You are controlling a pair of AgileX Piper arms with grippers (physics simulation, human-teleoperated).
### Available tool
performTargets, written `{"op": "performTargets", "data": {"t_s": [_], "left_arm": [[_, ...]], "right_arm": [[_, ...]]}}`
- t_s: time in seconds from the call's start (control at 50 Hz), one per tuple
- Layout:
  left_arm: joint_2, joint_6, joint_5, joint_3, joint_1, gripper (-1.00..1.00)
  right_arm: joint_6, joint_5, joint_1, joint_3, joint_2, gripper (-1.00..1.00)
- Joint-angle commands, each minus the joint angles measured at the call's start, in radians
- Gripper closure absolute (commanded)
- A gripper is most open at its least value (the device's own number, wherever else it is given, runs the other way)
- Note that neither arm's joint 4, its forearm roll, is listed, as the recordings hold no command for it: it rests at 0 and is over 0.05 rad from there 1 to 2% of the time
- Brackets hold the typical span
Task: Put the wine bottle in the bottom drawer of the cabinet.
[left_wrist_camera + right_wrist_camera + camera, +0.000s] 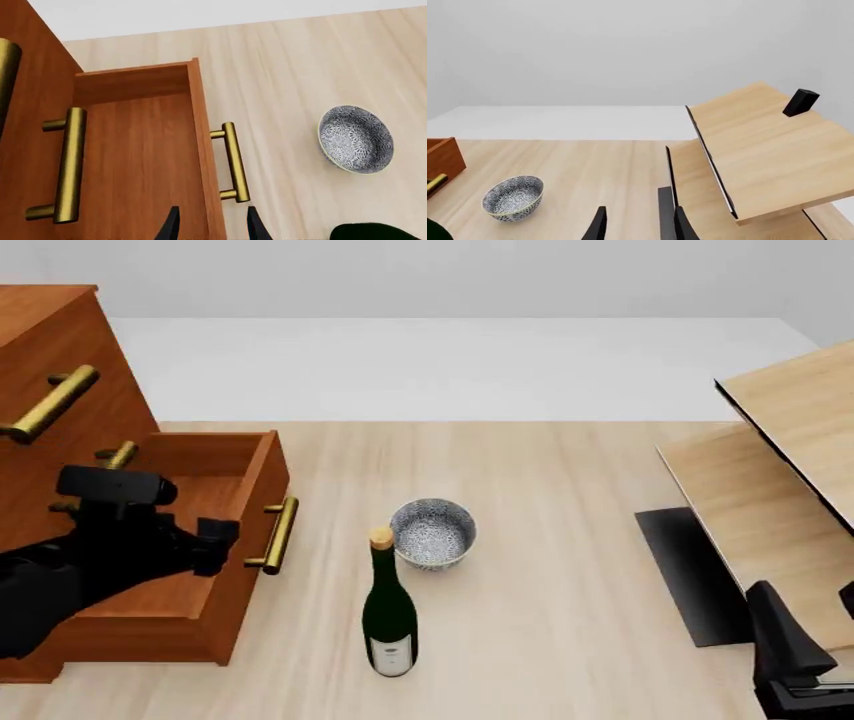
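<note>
Bottle stands upright on the desk beside the pulled-out bottom drawer, both tools open, ungrasped.

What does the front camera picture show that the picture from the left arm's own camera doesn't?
Only the front view shows the whole tall dark green glass wine bottle with gold foil top standing upright, the black left arm over the open drawer, and the pale light-wood furniture on the right.

The left wrist view shows the left gripper, its fingertips apart around the drawer's front panel.

Both show the reddish-brown wooden bottom drawer pulled open, its brass bar handle and the speckled grey bowl.
</note>
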Motion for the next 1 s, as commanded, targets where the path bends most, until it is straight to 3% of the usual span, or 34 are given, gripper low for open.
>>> {"op": "performTargets", "data": {"t_s": [0.02, 0.78, 1.0], "left_arm": [[0.055, -0.007, -0.075, 0.051, -0.009, -1.00], [0.306, -0.051, -0.340, 0.125, -0.038, -1.00], [0.276, -0.081, -0.320, 0.132, -0.096, -1.00]], "right_arm": [[0.002, 0.001, -0.001, 0.002, 0.000, -1.00], [0.005, 0.007, 0.000, 0.002, 0.000, -1.00], [0.006, 0.007, 0.000, 0.003, 0.000, -1.00]]}}
